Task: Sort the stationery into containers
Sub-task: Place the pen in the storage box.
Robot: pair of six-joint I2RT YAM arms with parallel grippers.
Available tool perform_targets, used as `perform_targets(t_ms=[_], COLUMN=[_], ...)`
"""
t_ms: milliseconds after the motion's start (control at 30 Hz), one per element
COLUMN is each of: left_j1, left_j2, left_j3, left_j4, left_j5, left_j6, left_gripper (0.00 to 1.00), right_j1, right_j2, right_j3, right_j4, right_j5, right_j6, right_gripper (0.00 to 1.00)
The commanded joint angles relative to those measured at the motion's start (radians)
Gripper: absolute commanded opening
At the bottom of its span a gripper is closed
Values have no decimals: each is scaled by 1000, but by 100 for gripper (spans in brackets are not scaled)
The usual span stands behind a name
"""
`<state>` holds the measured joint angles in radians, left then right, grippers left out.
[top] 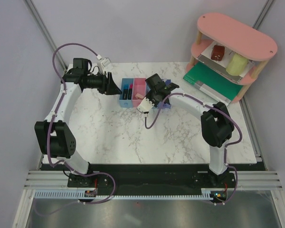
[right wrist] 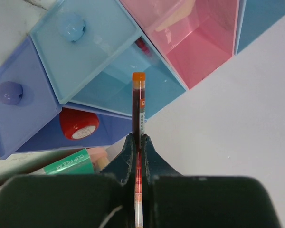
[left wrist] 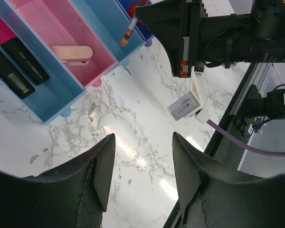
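Note:
The four joined bins stand at the back middle of the table. My right gripper hovers over them, shut on a thin red pen with an orange cap; the pen's end sits over the second light blue bin. The pen also shows in the left wrist view. The pink bin holds a pinkish eraser. The first light blue bin holds black markers. The darker blue bin holds a red round item. My left gripper is open and empty just left of the bins.
A pink oval two-tier shelf stands at the back right with a brown block and a pale green cylinder on it. A green clip file lies under it. Bare marble lies in front of the bins.

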<state>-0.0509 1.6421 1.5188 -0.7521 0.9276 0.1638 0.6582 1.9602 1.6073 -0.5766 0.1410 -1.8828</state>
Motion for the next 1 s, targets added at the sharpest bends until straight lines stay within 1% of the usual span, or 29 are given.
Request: perform_targets(t_ms=[0,300,333,367,433,467,567,633,700,867,967], left_j1=[26,48,49,63,83,83,91,97,97,100,102], left_j2=[-57,-79,-80,-80,-80,-80,-79,-77,-76,-76,-80], left_j3=[-15,-35,-39,-40,-46,-48,-49,-49,-49,-49,-52], left_j4=[5,5,5,5,7,5,10,11,14,23,30], left_j5=[56,82,83,85,85,88,91,94,94,102,102], left_j6=[48,60,62,62,66,66,63,62,57,45,43], left_gripper=[57,57,58,58,59,59,60,60,60,60,60], right_j1=[14,26,30,31,32,34,32,32,34,34,37], right_j2=[37,92,95,101,106,111,115,115,117,109,88], right_j3=[49,32,32,32,36,34,40,42,46,63,88], right_j4=[38,67,76,78,83,84,86,90,92,101,110], right_j5=[26,46,48,48,55,57,58,55,52,57,68], right_j6=[-108,-133,-130,-130,-127,-128,-127,-125,-122,-118,-102], right_gripper=[0,0,2,9,17,25,39,43,49,52,53])
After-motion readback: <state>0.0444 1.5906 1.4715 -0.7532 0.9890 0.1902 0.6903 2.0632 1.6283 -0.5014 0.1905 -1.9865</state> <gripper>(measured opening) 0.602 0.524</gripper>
